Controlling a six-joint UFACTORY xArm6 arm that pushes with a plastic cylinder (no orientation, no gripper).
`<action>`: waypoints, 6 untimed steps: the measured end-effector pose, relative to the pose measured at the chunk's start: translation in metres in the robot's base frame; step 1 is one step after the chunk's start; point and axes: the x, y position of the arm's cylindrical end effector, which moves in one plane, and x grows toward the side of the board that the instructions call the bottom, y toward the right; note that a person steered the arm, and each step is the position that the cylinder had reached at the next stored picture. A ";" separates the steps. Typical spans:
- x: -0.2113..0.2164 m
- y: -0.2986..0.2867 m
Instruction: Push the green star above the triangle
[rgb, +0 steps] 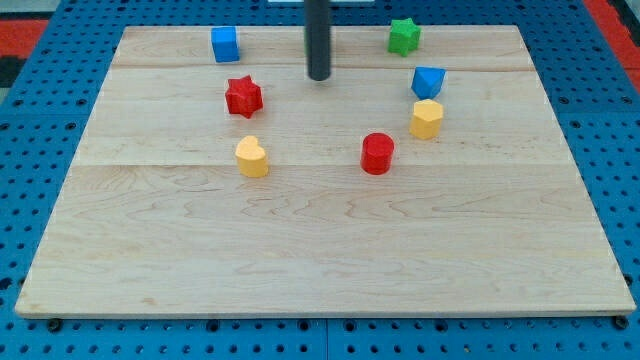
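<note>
A pale wooden board (320, 250) lies on a blue pegboard surface (30, 150), which shows all round the board's edges. With the red cylinder (377, 153) as the landmark, the whole stretch of board below it, down to the edge at the view's bottom, is bare wood with plenty of room to slide.

The red cylinder stands a little right of the board's middle. Level with it and well to its left sits a yellow heart-shaped block (252, 157). Just up and to the right of the cylinder is a yellow block (426, 119), roughly hexagonal, and touching or all but touching that one's upper side is a blue block (428, 81) of angular shape, which looks like the triangle though I cannot be sure. Up and to the left of the cylinder, well apart, stands a red star (243, 96).

My tip (318, 76) rests on the board above and to the left of the cylinder, between the red star and the blue angular block, touching neither; it is a bare rod, so nothing is grasped.

Farthest from the cylinder, near the edge at the view's top, a blue cube (225, 44) sits far up to its left, and the green star (404, 36) sits up and slightly right, above the blue angular block with a clear gap between them. No containers are on the board.
</note>
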 end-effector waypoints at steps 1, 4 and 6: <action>-0.028 0.048; -0.094 0.035; -0.087 0.094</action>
